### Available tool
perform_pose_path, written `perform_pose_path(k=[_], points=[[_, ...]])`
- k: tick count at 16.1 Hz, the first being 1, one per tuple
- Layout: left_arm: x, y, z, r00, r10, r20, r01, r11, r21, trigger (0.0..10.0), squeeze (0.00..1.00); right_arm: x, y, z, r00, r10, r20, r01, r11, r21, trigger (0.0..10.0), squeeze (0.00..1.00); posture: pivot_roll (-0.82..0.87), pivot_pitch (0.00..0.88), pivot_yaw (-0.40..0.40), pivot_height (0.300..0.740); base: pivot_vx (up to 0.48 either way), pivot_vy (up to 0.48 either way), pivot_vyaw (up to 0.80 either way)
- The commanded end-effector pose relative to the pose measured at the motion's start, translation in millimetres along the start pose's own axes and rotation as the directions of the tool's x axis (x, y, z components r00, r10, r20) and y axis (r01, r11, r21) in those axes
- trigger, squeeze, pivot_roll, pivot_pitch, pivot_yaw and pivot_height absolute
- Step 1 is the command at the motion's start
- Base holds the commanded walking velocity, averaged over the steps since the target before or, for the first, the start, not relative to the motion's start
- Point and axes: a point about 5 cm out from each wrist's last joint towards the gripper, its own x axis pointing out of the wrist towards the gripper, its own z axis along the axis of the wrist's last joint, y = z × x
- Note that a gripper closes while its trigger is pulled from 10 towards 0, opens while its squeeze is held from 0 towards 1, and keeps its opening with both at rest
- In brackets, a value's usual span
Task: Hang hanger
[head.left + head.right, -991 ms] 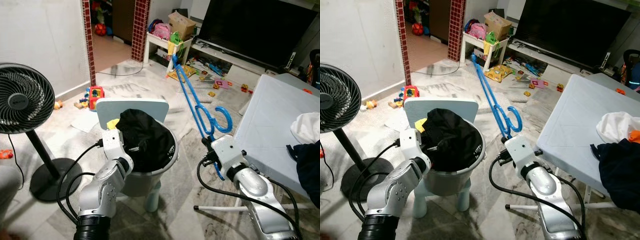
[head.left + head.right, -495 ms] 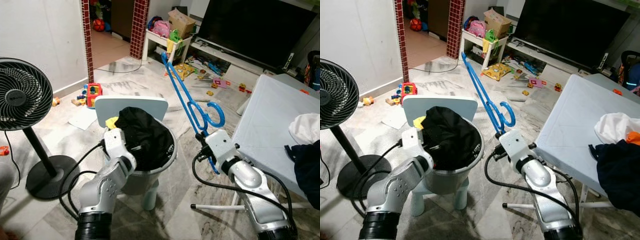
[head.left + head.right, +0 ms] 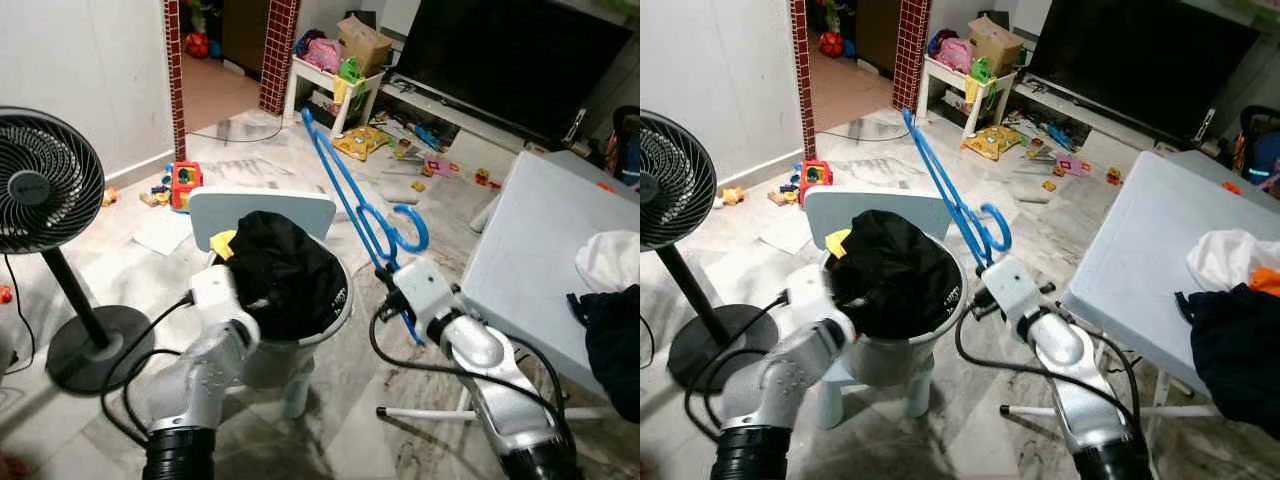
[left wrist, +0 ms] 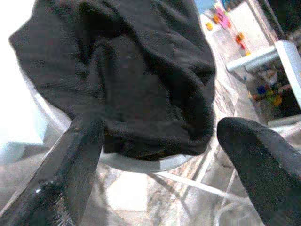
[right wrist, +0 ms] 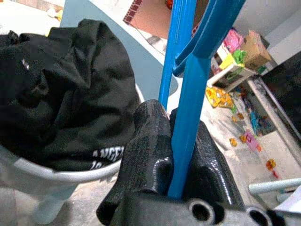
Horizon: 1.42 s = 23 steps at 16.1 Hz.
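My right gripper [image 3: 393,288] is shut on the lower bar of a blue plastic hanger [image 3: 350,190], which slants up and to the left with its hook [image 3: 410,225] beside the bar. In the right wrist view the bar [image 5: 188,113] is pinched between the two black fingers [image 5: 146,141]. The hanger is in the air to the right of a pale basket [image 3: 338,312] heaped with a black garment [image 3: 285,275]. My left gripper [image 4: 160,127] is open, close to the basket's left side, with that black garment [image 4: 141,75] lying ahead of its fingers.
The basket sits on a small light-blue chair [image 3: 262,208]. A black standing fan [image 3: 45,185] is at the left. A pale blue table [image 3: 530,240] with white cloth [image 3: 608,260] and dark clothes [image 3: 615,340] fills the right. Toys litter the floor before a large TV [image 3: 500,50].
My right gripper has carried the hanger leftward, closer to the basket and chair. The left arm has dropped a little beside the basket. The camera has shifted slightly.
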Motion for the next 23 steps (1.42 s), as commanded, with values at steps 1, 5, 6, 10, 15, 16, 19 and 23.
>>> perform_pose_path(k=[1,5,6,10,15,16,19,23], points=[[2.3,-6.3,2,0.999,-0.04,0.017,0.039,0.998,0.051,10.0,0.0,4.0,-5.6,1,1.0,-0.01,0.006,0.01,1.0,-0.008,10.0,0.0,0.16,0.0,-0.239,0.74,0.0,0.0,0.0],[-3.6,-7.5,-1,0.998,-0.055,-0.033,0.057,0.997,0.048,10.0,0.0,10.2,0.0,4,1.0,0.002,0.02,-0.001,1.0,-0.003,10.0,0.0,0.17,0.0,-0.242,0.74,0.0,0.0,0.0],[-3.6,-7.5,-1,0.998,-0.055,-0.033,0.057,0.997,0.048,10.0,0.0,10.2,0.0,4,1.0,0.002,0.02,-0.001,1.0,-0.003,10.0,0.0,0.17,0.0,-0.242,0.74,0.0,0.0,0.0],[-1.4,-11.1,-3,0.997,-0.061,-0.047,0.061,0.998,0.009,10.0,0.0,13.1,-0.7,3,1.0,0.009,0.018,-0.009,1.0,-0.004,10.0,0.0,0.17,0.0,-0.251,0.74,0.0,0.0,0.0],[20.2,-15.2,-15,0.996,-0.03,-0.089,0.025,0.998,-0.054,10.0,0.0,12.7,-0.7,5,1.0,0.009,0.028,-0.008,1.0,-0.004,10.0,0.0,0.14,0.0,-0.245,0.74,0.0,0.0,0.0],[21.7,-15.6,-15,0.995,-0.026,-0.094,0.021,0.998,-0.062,10.0,0.0,11.7,-0.7,4,1.0,0.008,0.026,-0.008,1.0,-0.004,10.0,0.0,0.14,0.0,-0.247,0.74,0.0,0.0,0.0],[34.9,-10.7,-10,1.0,0.012,-0.026,-0.014,0.998,-0.063,10.0,0.0,9.1,0.6,2,1.0,0.003,0.023,-0.003,1.0,0.003,10.0,0.0,0.13,0.0,-0.245,0.74,0.0,0.0,0.0],[43.5,-6.8,-9,1.0,0.02,0.006,-0.019,0.993,-0.114,0.0,0.0,6.9,0.9,0,1.0,-0.004,0.019,0.004,1.0,0.008,10.0,0.0,0.12,0.0,-0.244,0.74,0.0,0.0,0.0]])
